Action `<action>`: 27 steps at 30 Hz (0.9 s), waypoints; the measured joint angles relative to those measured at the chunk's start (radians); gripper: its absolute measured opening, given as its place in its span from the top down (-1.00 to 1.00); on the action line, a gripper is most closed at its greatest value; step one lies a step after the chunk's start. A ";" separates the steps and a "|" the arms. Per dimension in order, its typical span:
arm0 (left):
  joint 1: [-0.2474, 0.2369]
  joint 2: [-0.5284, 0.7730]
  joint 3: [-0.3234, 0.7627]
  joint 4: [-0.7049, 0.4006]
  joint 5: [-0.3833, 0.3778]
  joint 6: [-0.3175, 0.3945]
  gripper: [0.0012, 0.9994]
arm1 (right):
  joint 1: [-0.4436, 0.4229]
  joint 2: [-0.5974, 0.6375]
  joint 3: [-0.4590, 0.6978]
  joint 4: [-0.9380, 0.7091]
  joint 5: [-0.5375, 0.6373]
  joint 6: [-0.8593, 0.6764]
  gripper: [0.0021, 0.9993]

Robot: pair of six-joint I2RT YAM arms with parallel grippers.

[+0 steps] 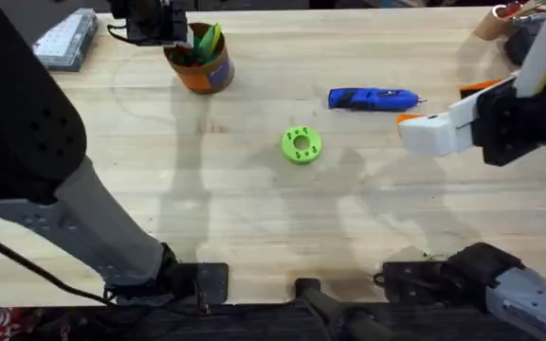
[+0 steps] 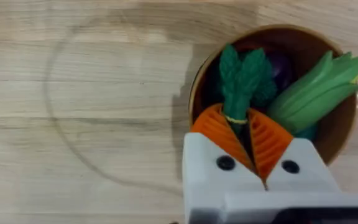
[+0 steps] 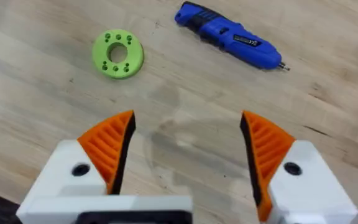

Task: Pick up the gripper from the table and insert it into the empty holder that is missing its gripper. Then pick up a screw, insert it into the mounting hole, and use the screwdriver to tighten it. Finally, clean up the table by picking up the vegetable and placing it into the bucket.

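Observation:
The orange bucket (image 1: 200, 64) stands at the far left of the table (image 1: 254, 208). My left gripper (image 2: 236, 118) hangs over it, shut on a dark green leafy vegetable (image 2: 241, 78) whose top points into the bucket (image 2: 337, 134). A light green vegetable (image 2: 316, 93) leans inside against the rim. The blue screwdriver (image 1: 373, 98) lies flat to the right of centre, its tip pointing right. My right gripper (image 3: 188, 155) is open above bare wood, just right of the screwdriver (image 3: 229, 36) in the overhead view (image 1: 436, 109). The holder and the screw are out of view.
A green disc with several holes (image 1: 300, 144) lies near the table's middle, also in the right wrist view (image 3: 118, 53). A clear-lidded plastic case sits at the far left corner. A tan cup (image 1: 496, 21) stands at the far right.

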 joint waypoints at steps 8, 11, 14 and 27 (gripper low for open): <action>0.000 -0.009 0.000 0.003 0.003 0.000 0.97 | 0.000 0.000 0.000 0.000 0.000 0.000 -0.97; 0.000 -0.009 0.000 0.002 0.004 0.006 0.64 | 0.000 0.000 0.000 0.001 0.000 0.000 -0.97; 0.000 -0.016 0.000 -0.006 0.003 0.006 -0.33 | 0.000 0.000 0.000 0.004 0.000 0.000 -0.97; 0.001 -0.305 0.002 -0.268 0.031 0.006 -0.97 | 0.000 0.000 0.000 0.026 0.000 0.000 -0.97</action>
